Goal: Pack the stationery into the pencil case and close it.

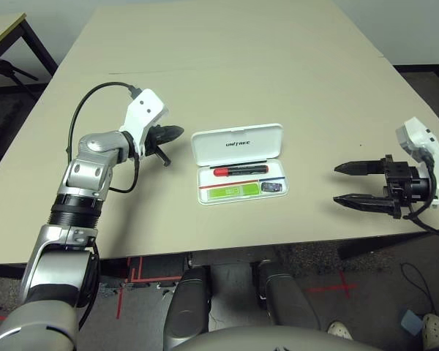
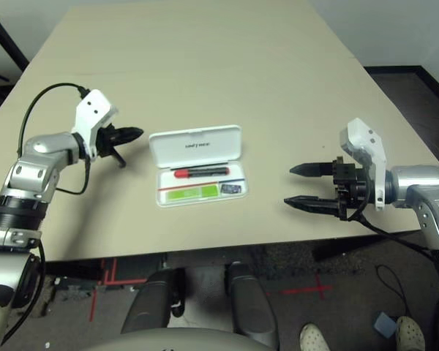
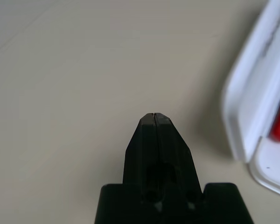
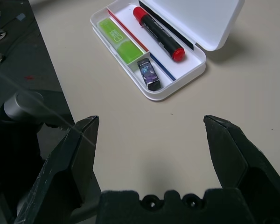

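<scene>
Over on the robot's left, the left pincer (image 1: 174, 133) is clenched tight on nothing, its two black fingers (image 3: 155, 140) pressed flat together, hovering just above the beige worktop (image 1: 241, 66) and pointing toward the near end of the pencil case (image 1: 238, 143), close to it but not touching. The right pincer (image 2: 298, 185) hangs at the opposite side, released, its fingers spread wide with bare worktop between them, aimed at the case from well apart. Between the two arms the white pencil case lies open, its hinged lid tipped back on the far side with the small dark "UNITREE" print facing up. All the stationery sits inside the tray: the red marker (image 1: 240, 170) lies lengthwise in the rear section beside the lid, the lime-green and white bar (image 1: 230, 192) lies flat in the front section, and the tiny dark block (image 1: 272, 188) rests just beside the bar's end, toward the right pincer. Thin red and blue stripes (image 4: 144, 49) run between marker and bar.
</scene>
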Available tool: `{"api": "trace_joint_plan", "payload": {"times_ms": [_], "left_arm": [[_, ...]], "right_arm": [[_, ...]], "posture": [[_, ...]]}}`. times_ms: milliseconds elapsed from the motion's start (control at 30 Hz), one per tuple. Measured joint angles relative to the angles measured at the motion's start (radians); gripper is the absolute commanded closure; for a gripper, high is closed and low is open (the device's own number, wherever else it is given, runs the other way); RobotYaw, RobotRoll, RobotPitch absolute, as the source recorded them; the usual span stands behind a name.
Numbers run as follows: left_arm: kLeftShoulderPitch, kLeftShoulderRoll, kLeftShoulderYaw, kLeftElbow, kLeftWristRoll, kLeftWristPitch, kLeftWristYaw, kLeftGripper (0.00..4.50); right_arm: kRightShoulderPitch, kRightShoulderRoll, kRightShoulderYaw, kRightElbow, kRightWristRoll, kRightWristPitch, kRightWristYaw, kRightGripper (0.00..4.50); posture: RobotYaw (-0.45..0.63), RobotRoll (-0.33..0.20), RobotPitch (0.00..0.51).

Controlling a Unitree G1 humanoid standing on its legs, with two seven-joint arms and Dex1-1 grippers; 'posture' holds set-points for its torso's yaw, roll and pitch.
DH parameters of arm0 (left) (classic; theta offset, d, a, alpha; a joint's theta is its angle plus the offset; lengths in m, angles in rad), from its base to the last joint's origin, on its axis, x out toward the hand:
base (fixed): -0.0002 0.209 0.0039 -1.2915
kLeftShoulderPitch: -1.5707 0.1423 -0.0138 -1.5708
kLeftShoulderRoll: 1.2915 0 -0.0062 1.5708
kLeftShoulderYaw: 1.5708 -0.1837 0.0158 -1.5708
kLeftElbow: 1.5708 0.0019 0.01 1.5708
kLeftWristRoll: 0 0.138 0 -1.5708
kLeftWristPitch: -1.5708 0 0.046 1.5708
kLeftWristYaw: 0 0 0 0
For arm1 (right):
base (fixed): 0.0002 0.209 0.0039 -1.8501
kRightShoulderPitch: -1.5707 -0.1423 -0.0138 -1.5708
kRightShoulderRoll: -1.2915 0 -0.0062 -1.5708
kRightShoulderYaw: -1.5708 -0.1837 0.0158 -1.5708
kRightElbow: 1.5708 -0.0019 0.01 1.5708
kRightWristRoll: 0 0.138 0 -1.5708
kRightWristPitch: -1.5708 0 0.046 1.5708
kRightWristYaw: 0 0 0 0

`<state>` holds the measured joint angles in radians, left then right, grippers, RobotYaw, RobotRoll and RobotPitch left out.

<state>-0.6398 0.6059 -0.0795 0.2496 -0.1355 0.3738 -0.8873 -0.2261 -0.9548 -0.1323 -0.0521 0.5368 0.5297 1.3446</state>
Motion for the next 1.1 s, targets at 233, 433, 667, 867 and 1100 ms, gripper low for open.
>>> {"api": "trace_joint_plan", "payload": {"times_ms": [233, 433, 667, 867, 1100], "left_arm": [[0.043, 0.009, 0.000, -0.107, -0.035, 0.017, -0.074, 4.45], [0.086, 0.031, -0.001, -0.192, -0.050, 0.035, -0.110, 4.45], [0.153, 0.059, -0.056, -0.283, -0.048, 0.006, -0.170, 4.45], [0.184, 0.070, -0.107, -0.336, -0.020, -0.041, -0.184, 4.45], [0.220, 0.070, -0.160, -0.398, -0.006, -0.051, -0.185, 4.45]], "right_arm": [[0.001, 0.000, 0.000, 0.000, 0.000, -0.001, -0.002, 0.00], [-0.004, 0.000, 0.004, 0.001, 0.000, -0.001, -0.001, 0.00], [-0.009, 0.001, 0.012, 0.006, -0.002, -0.007, -0.001, 0.00], [-0.011, 0.004, 0.020, 0.012, -0.008, -0.017, -0.001, 0.00], [-0.012, 0.007, 0.038, 0.015, -0.014, -0.031, -0.002, 0.00]], "posture": [[-0.06, 0.000, 0.144], [-0.06, 0.000, 0.146], [-0.06, 0.000, 0.147], [-0.06, 0.000, 0.149], [-0.06, 0.000, 0.150]]}}
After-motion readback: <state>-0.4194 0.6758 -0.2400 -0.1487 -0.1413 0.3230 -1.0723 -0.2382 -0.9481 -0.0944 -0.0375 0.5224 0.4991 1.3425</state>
